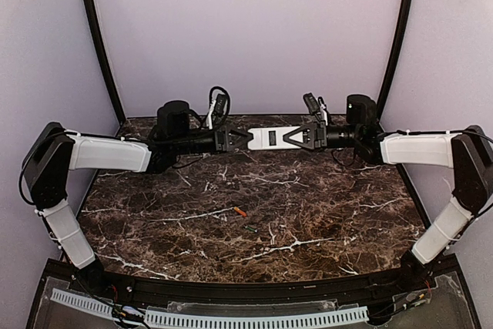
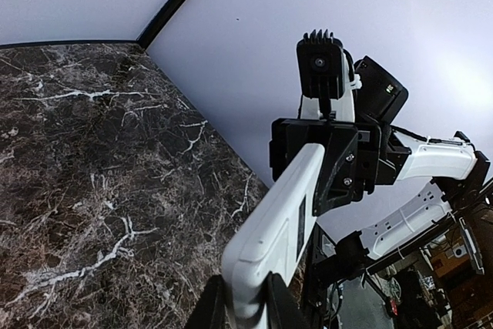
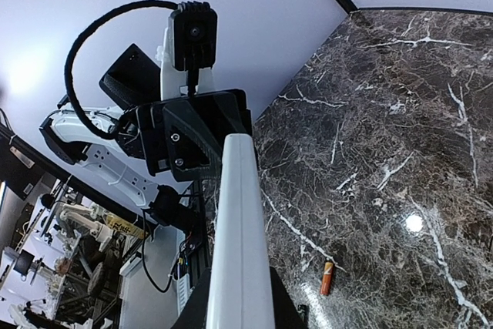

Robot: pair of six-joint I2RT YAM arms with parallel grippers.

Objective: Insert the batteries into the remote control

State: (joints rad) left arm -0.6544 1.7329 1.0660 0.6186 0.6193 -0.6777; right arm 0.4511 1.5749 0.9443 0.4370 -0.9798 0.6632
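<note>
The white remote control [image 1: 271,138] is held in the air over the back of the table, its plain back with the dark recess facing up. My left gripper [image 1: 235,140] is shut on its left end and my right gripper [image 1: 296,137] is shut on its right end. The left wrist view shows the remote [image 2: 277,225] clamped between the fingers of my left gripper [image 2: 245,313]. The right wrist view shows the remote's edge [image 3: 239,229] clamped in my right gripper [image 3: 239,306]. An orange battery [image 1: 240,211] and a dark battery [image 1: 251,227] lie on the table's middle; the orange one also shows in the right wrist view [image 3: 326,277].
The dark marble table [image 1: 323,206] has pale purple walls behind and at the sides, with black curved frame bars [image 1: 100,44] in the back corners. A perforated white strip [image 1: 231,318] runs along the near edge.
</note>
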